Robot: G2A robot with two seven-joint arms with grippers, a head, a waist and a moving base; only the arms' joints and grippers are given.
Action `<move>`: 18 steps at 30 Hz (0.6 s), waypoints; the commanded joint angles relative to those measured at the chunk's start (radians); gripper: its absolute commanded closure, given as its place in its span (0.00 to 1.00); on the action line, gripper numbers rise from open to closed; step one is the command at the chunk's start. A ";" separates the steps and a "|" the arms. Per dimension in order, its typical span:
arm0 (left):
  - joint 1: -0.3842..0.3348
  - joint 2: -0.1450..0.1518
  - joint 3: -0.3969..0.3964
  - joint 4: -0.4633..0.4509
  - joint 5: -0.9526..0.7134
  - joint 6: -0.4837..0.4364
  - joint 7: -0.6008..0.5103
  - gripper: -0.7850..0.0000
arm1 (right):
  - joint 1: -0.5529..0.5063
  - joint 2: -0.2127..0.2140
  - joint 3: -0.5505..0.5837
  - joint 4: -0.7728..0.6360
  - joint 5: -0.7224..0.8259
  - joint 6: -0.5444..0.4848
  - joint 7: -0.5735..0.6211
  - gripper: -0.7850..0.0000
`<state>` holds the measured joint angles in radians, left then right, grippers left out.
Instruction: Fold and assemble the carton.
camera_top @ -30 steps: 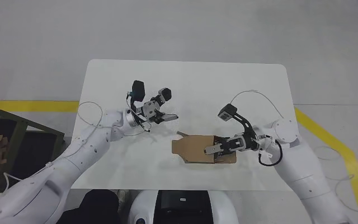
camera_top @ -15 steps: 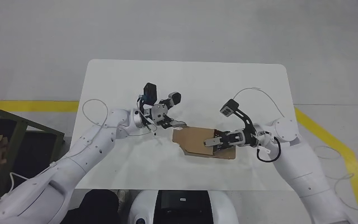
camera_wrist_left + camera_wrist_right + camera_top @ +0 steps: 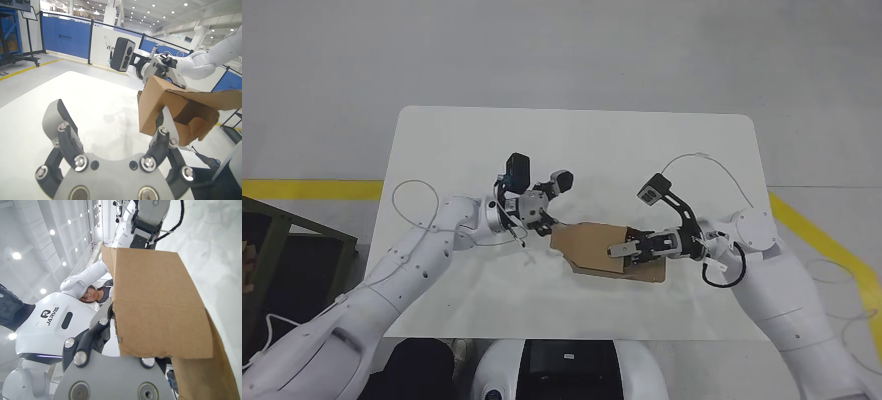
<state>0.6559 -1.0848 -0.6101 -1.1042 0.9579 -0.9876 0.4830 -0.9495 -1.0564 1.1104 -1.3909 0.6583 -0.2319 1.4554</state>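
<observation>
The brown carton (image 3: 594, 248) is held tilted well above the white table (image 3: 442, 150), partly opened into a tube. My right gripper (image 3: 628, 248) is shut on the wall of its near-right end; in the right wrist view the carton (image 3: 157, 306) hides one finger. My left gripper (image 3: 113, 115) is open at the carton's other end (image 3: 160, 106). One of its fingers (image 3: 167, 117) touches the edge of the open mouth there, and the other stands free over the table. From above, the left gripper (image 3: 544, 212) sits by the carton's left corner.
White cables (image 3: 407, 195) loop beside each arm on the table. The table's far half is bare white surface. A yellow floor line (image 3: 302, 188) runs past both sides of the table.
My left gripper has edged right to the carton's left end. The right gripper has kept the carton raised and shifted it slightly away from me.
</observation>
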 commanded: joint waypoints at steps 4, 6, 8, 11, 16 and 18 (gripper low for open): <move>0.008 -0.006 -0.020 -0.008 0.013 -0.006 -0.011 0.00 | 0.001 0.000 0.000 -0.007 -0.004 0.006 -0.002 1.00; 0.011 -0.008 -0.028 -0.011 0.021 -0.007 -0.014 0.00 | 0.002 0.000 -0.002 -0.008 -0.004 0.007 -0.004 1.00; 0.014 -0.010 -0.036 -0.016 0.030 -0.010 -0.018 0.00 | 0.003 -0.001 -0.004 -0.009 -0.002 0.009 -0.003 1.00; 0.019 -0.013 -0.047 -0.021 0.042 -0.011 -0.024 0.00 | 0.004 -0.002 -0.007 -0.010 -0.002 0.009 -0.003 1.00; 0.028 -0.018 -0.065 -0.028 0.054 -0.015 -0.031 0.00 | 0.005 -0.003 -0.010 -0.009 -0.001 0.010 -0.002 1.00; 0.031 -0.021 -0.071 -0.028 0.057 -0.017 -0.034 0.00 | 0.006 -0.003 -0.010 -0.008 0.000 0.010 -0.002 1.00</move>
<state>0.6853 -1.1043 -0.6783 -1.1325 1.0132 -1.0037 0.4503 -0.9439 -1.0594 1.1003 -1.3996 0.6583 -0.2217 1.4537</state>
